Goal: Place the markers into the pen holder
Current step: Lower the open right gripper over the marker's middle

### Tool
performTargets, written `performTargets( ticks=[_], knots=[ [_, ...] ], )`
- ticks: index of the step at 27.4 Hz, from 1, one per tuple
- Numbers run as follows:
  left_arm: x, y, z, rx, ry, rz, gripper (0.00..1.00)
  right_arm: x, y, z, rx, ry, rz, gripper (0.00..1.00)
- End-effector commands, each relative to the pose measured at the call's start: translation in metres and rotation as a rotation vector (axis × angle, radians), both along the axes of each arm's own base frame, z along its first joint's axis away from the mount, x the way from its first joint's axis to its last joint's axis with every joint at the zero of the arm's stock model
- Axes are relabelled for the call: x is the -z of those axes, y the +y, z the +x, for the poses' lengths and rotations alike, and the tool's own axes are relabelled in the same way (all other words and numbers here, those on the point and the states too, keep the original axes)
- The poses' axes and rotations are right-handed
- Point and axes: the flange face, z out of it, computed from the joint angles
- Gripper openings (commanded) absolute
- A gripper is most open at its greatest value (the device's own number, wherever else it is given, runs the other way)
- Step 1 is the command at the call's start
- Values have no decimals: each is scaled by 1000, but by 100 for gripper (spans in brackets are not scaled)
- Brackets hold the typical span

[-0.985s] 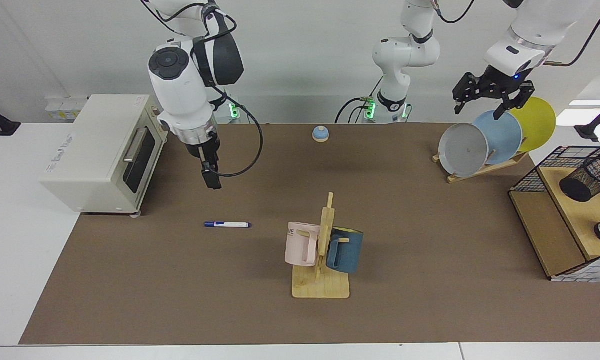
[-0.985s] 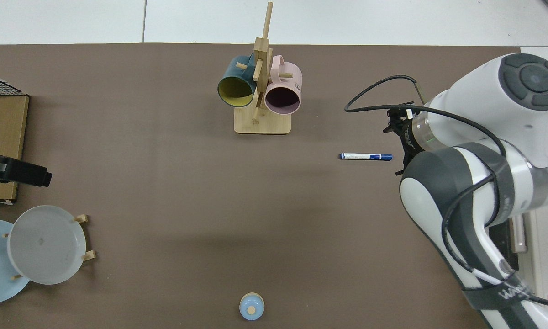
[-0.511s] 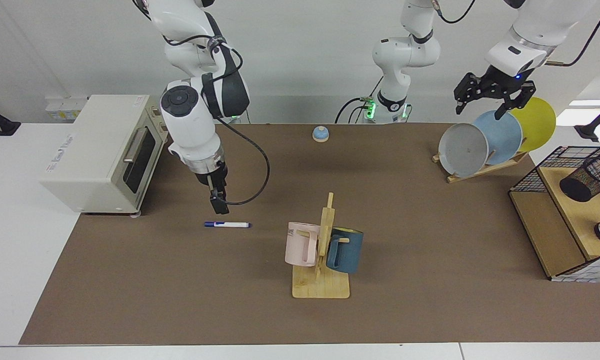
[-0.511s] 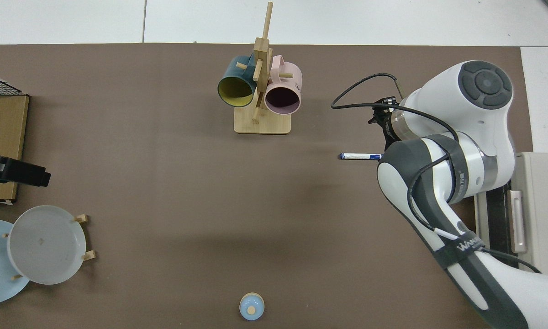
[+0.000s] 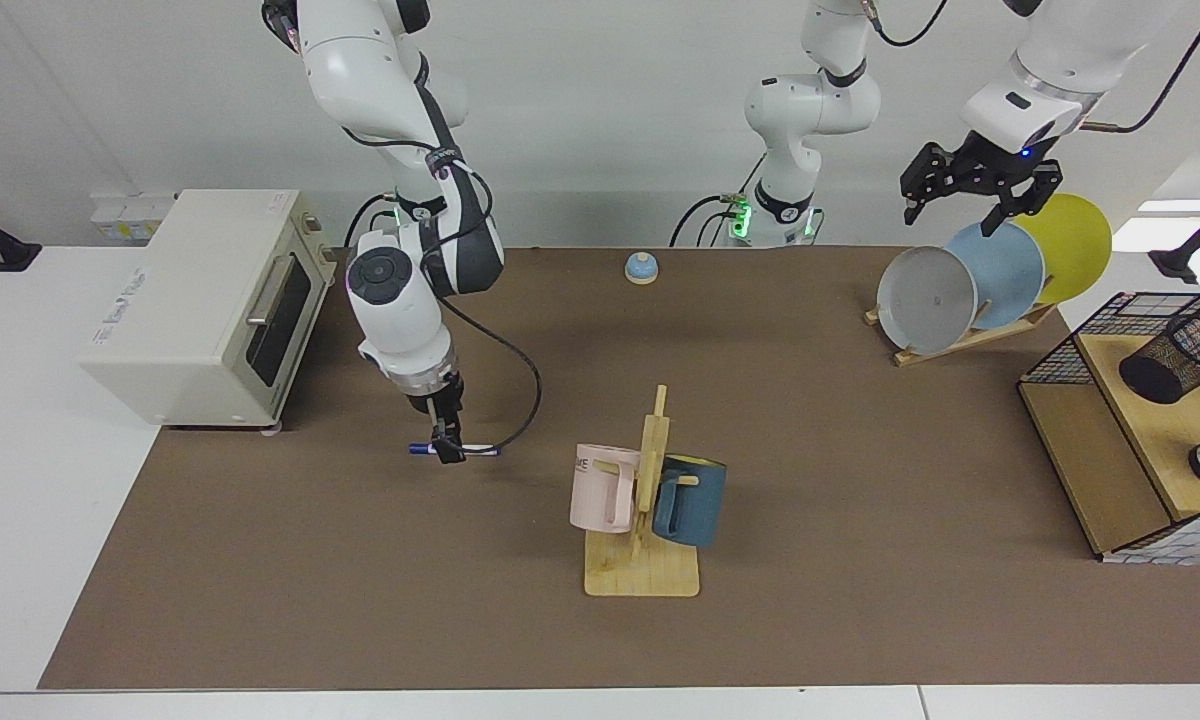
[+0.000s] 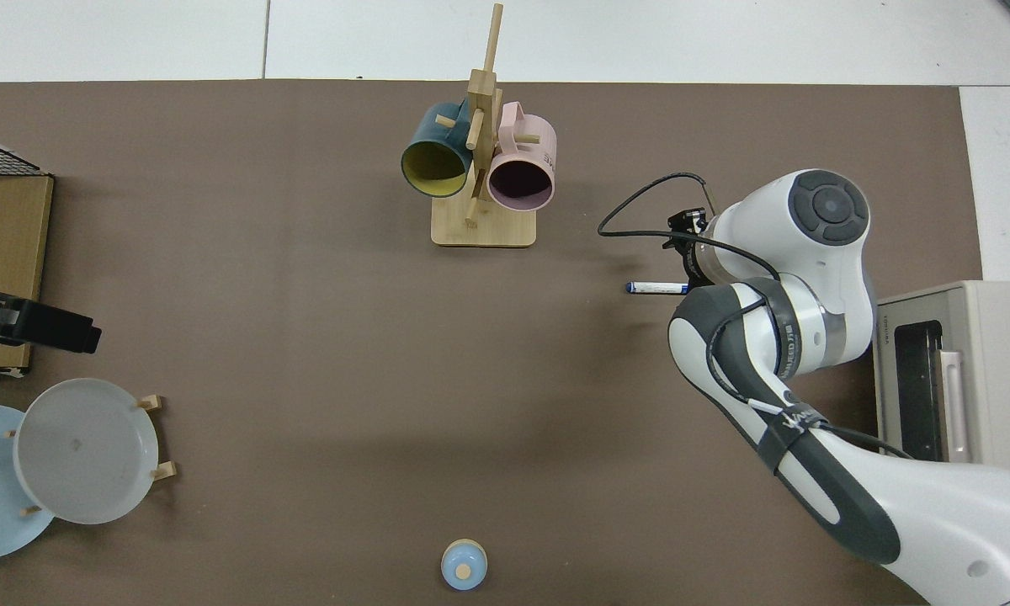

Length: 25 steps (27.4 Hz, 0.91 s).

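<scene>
I had the right gripper [image 5: 448, 452] down at the slim white marker with blue ends [image 5: 480, 451], which lay flat on the brown mat [image 5: 360, 600] near the cream toaster oven [image 5: 200, 300]. The fingertips were at the pen's mid-length, but I could not tell whether they had closed on it. My worry was a pinch off the barrel's axis — the round pen could roll or squirt sideways, or tilt if lifted away from its balance point. The black wire-mesh cylindrical pen holder [image 5: 1182, 355] stood tilted on the wooden shelf [image 5: 1150, 430] at the far side of the table, well apart, so a loose grip risked a drop in transit or at the slanted mouth. The left gripper [image 5: 968, 205] waited above the plate rack [image 5: 970, 340], fingers spread and holding nothing.
</scene>
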Motion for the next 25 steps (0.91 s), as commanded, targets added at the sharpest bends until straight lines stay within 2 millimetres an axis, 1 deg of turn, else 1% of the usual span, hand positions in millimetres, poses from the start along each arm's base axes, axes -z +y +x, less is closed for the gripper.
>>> performTargets(
  ticks=[1, 3, 5, 6, 8, 13, 17, 22, 25],
  knots=[
    [-1, 2, -12, -6, 21, 9, 100, 17, -6, -2, 24, -18, 3, 95],
    [-1, 4, -14, -6, 21, 8, 100, 22, -10, -1, 24, -16, 3, 95],
    [1, 4, -15, -3, 23, 8, 100, 27, -20, 2, 40, -19, 5, 95],
    [1, 3, -16, -1, 23, 8, 100, 27, -25, 4, 46, -24, 4, 94],
    [1, 3, -16, 0, 23, 8, 100, 29, -27, 4, 38, -22, 5, 94],
    [3, -4, -21, 13, 30, 8, 100, 35, -40, 6, 51, -13, 4, 94],
    [5, -4, -23, 13, 34, 8, 100, 43, -35, 5, 53, -6, 5, 93],
    [5, -4, -23, 14, 34, 8, 100, 48, -33, 1, 60, -13, 7, 93],
    [5, -5, -23, 14, 34, 8, 100, 50, -28, -1, 54, -8, 6, 91]
  ],
)
